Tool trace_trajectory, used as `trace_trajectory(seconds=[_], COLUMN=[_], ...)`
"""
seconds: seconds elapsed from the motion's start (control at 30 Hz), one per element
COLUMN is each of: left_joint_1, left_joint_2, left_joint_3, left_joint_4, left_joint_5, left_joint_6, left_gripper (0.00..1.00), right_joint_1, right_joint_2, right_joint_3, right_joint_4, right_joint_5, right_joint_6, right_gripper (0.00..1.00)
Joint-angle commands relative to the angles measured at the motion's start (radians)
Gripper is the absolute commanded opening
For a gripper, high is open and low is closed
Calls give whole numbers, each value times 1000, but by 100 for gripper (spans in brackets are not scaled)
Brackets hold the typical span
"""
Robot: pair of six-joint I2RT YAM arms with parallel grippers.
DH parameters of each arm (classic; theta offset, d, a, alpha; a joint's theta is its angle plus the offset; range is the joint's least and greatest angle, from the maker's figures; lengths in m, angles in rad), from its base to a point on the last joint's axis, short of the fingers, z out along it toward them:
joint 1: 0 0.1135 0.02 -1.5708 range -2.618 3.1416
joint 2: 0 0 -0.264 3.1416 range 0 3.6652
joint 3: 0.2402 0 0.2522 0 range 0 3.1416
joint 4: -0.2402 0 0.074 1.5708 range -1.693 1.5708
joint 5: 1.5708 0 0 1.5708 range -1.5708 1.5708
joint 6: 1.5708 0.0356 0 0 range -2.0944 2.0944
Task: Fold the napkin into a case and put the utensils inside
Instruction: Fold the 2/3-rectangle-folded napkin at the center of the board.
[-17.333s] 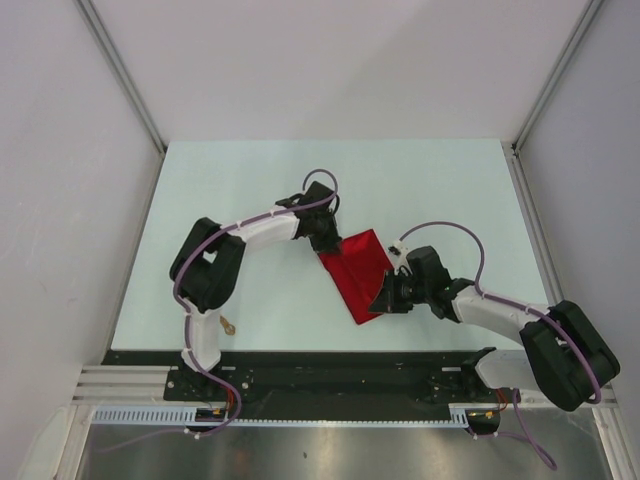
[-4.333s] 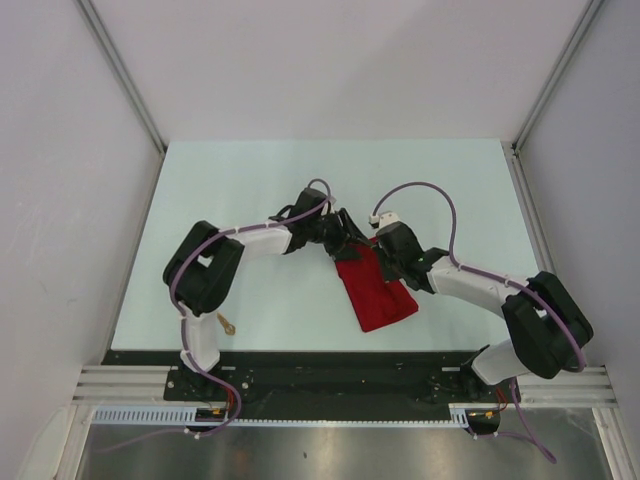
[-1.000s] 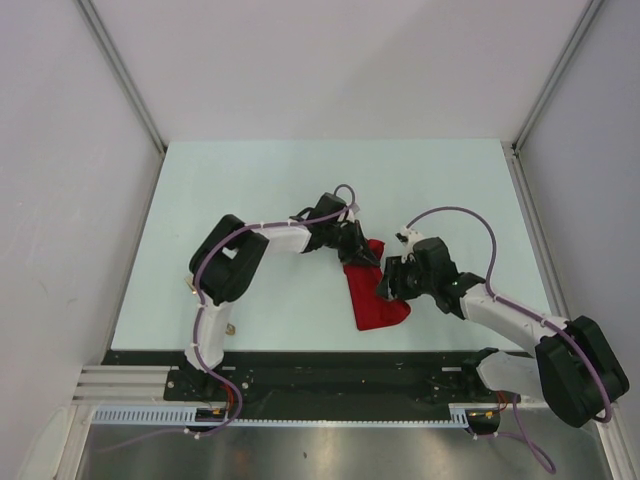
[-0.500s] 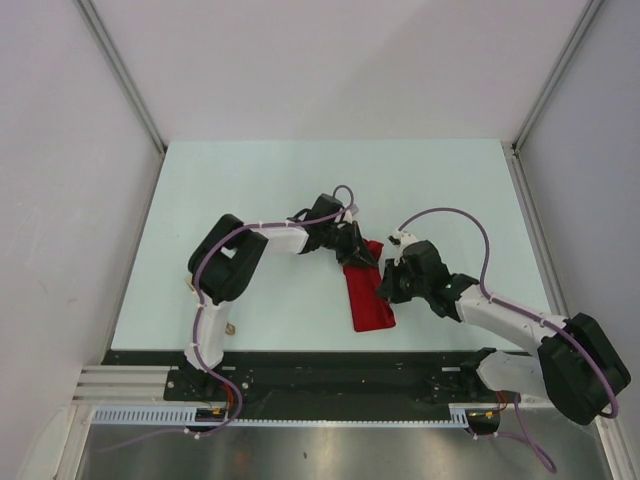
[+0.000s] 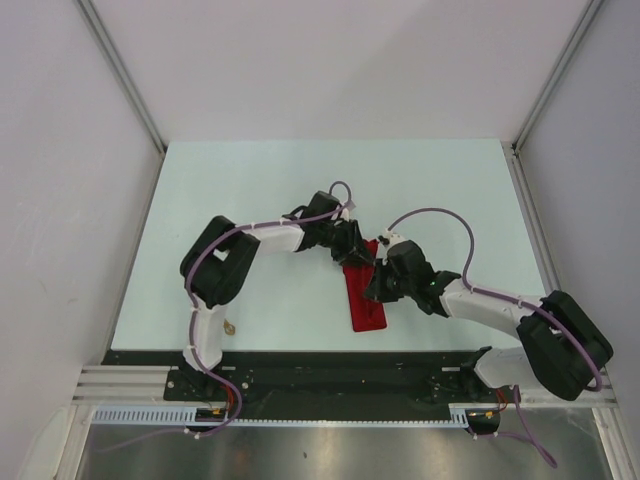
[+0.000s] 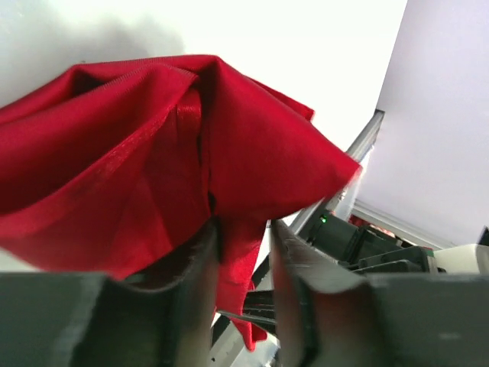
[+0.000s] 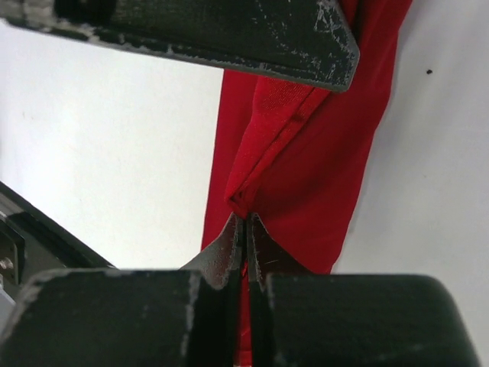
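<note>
Lying at the near edge of the pale desk (image 5: 260,180), beside the base of the left arm (image 5: 205,340), is one small gold utensil (image 5: 229,326) (its kind cannot be told from above), well apart from the cloth. Farther in, the red napkin (image 5: 364,308) lies as a narrow strip running away from the arms. The right hand (image 7: 244,223) has its fingers together, pinching a ridge of cloth on the strip's right side. At the far end, the left hand (image 6: 243,229) has its fingers partly apart, a loose fold hanging between them. By this, folding looks under way: no finished case shows, and no utensil is inside yet.
</note>
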Motion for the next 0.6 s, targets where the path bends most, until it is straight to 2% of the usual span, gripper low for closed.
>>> trace_trajectory(seconds=[0.0, 0.13, 0.3, 0.4, 0.5, 0.53, 0.57], left_joint_1=[15, 23, 34, 41, 41, 40, 40], left_joint_2=[-95, -146, -243, -304, -315, -309, -289], left_joint_3=[4, -3, -51, -112, -181, -201, -218], left_joint_4=[-43, -90, -161, -168, -135, -112, -68], left_joint_5=[-59, -88, -163, -217, -229, -217, -200], left_joint_6=[69, 104, 163, 169, 157, 144, 132], left_gripper=[41, 52, 55, 50, 32, 23, 20], right_joint_1=[14, 20, 25, 26, 32, 40, 43], right_joint_2=[26, 34, 36, 46, 55, 59, 59], right_joint_3=[19, 12, 2, 2, 6, 6, 6], right_joint_4=[115, 142, 139, 150, 152, 152, 152], right_joint_5=[25, 27, 19, 10, -1, -1, 1], right_joint_6=[78, 81, 64, 53, 40, 36, 35], right_gripper=[0, 0, 0, 0, 0, 0, 0])
